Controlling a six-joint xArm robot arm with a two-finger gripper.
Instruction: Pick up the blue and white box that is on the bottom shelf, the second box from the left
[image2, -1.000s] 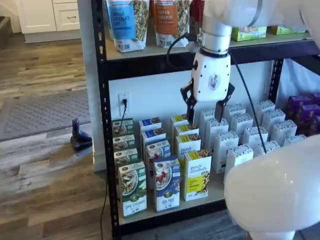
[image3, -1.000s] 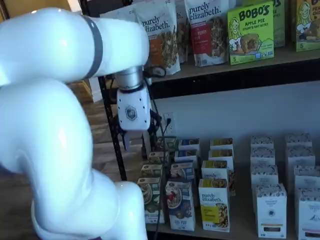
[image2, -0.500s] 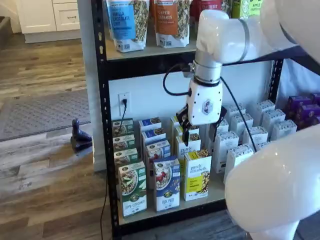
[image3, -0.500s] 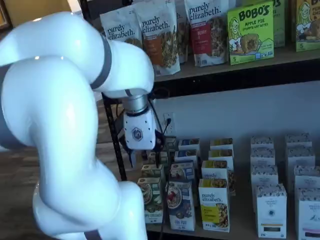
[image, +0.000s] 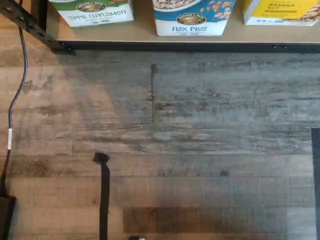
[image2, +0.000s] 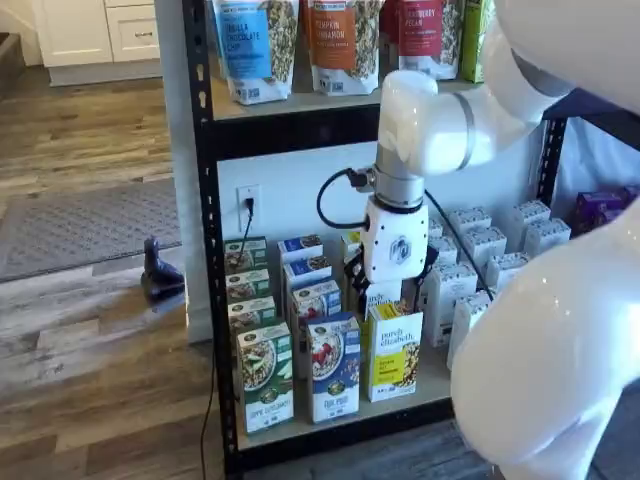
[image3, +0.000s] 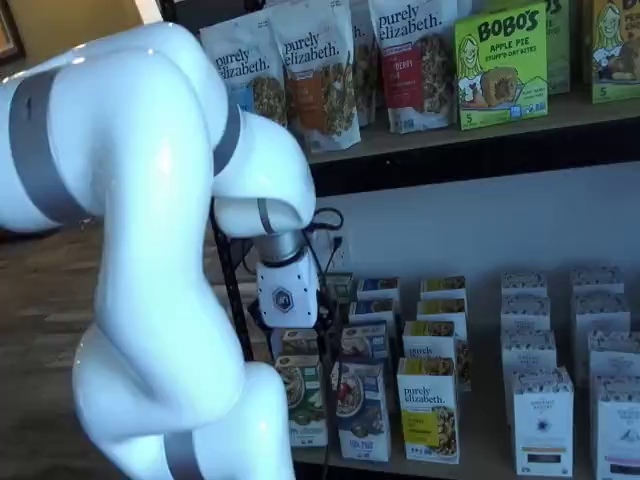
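1. Four green-and-white cartons (image2: 265, 375) are counted in one row, front to back, on the bottom shelf (image2: 432, 376)
2. Four blue and white boxes (image2: 333, 367) are counted in the next row
3. Four yellow-and-white cartons (image3: 428, 405) are counted
4. At least eight white cartons (image3: 543, 420) are seen, others being cut off

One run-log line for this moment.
phase: approach | target: blue and white box, upright on bottom shelf, untouched | gripper: above floor in front of shelf, holding nothing
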